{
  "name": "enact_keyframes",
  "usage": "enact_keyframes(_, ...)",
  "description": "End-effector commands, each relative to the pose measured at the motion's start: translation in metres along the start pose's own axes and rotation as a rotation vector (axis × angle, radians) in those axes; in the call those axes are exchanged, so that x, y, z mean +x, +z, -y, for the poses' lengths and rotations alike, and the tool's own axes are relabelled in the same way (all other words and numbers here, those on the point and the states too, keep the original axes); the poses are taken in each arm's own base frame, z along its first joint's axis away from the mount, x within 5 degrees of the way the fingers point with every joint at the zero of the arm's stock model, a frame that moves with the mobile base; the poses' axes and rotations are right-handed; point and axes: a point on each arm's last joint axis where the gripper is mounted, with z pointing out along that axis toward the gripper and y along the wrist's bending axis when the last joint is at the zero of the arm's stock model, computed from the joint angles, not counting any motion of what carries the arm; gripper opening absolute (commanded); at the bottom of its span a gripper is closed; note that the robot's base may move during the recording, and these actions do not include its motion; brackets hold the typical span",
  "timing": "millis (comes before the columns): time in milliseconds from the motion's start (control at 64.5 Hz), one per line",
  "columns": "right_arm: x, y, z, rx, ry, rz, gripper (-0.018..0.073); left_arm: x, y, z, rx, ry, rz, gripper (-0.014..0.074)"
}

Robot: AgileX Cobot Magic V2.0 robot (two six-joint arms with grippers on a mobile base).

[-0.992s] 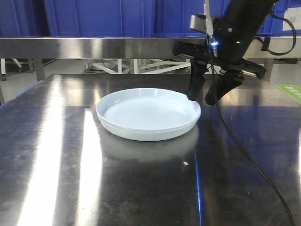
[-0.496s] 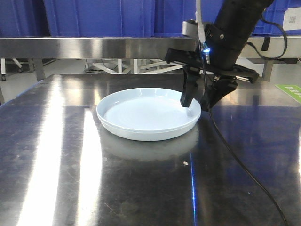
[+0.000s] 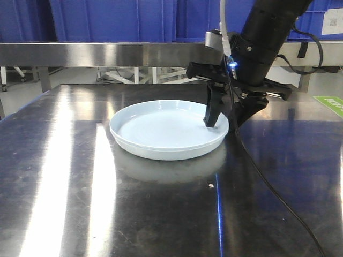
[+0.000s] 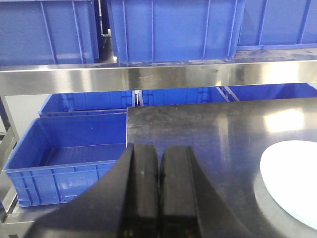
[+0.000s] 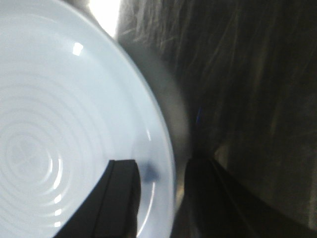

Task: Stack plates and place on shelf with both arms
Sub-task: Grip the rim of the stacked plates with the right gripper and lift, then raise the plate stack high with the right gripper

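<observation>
Two pale bluish-white plates, round, shallow and glossy, sit nested one in the other, flat and upright near the middle of a dark steel table. A thin seam along the stack's front-right edge marks the two low rims. Faint concentric rings show on the upper plate's floor. Behind the table, the stainless shelf runs level, its flat front rail well apart from the stack.

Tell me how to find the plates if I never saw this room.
Look at the dark shiny steel table before the blue crates. In its middle sit round plates, the only pale thing there, with the black right tool straddling their rim.
</observation>
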Motion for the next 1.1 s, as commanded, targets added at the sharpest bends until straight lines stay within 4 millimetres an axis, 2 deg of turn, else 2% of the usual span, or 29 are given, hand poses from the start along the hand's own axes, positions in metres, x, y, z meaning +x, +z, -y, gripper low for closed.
enact_keyframes(0,-0.007,-0.021,-0.011,-0.032,-0.016,0.075,0.0365,-0.016,-0.001,-0.001,-0.012,-0.014,0.101,0.0083)
enact_keyframes(109,-0.006,-0.021,-0.011,-0.034,-0.017,0.073,0.0358,-0.016,-0.001,-0.001,-0.012,-0.014,0.101,0.0083)
enact_keyframes(171,-0.006,-0.021,-0.012,-0.034,-0.018,0.073,0.0318,-0.016,-0.001,-0.001,-0.012,-0.014,0.101,0.0083)
enact_keyframes(248,-0.006,-0.022,-0.012,-0.034,-0.019,0.076,0.0223,-0.016,-0.001,-0.001,-0.012,-0.014,0.101,0.0083)
enact_keyframes(357,-0.007,-0.026,-0.013,-0.038,-0.021,0.090,0.0043,-0.016,-0.001,-0.001,-0.012,-0.014,0.101,0.0083)
enact_keyframes(527,-0.008,-0.045,-0.017,-0.050,-0.031,0.138,0.0057,-0.016,-0.001,-0.001,-0.012,-0.014,0.101,0.0083)
enact_keyframes(682,-0.011,-0.082,-0.024,-0.074,-0.050,0.276,0.0057,-0.016,-0.001,-0.001,-0.012,-0.014,0.101,0.0083)
enact_keyframes(822,-0.013,-0.116,-0.027,-0.067,-0.129,0.485,0.0057,-0.016,-0.001,-0.001,-0.012,-0.014,0.101,0.0083)
enact_keyframes(915,-0.005,-0.132,-0.023,-0.042,-0.174,0.615,0.0057,-0.016,-0.001,-0.001,-0.012,-0.014,0.101,0.0083)
enact_keyframes(1085,0.023,-0.152,0.001,-0.006,-0.154,0.801,0.0057,-0.016,-0.001,-0.001,-0.012,-0.014,0.101,0.0083)
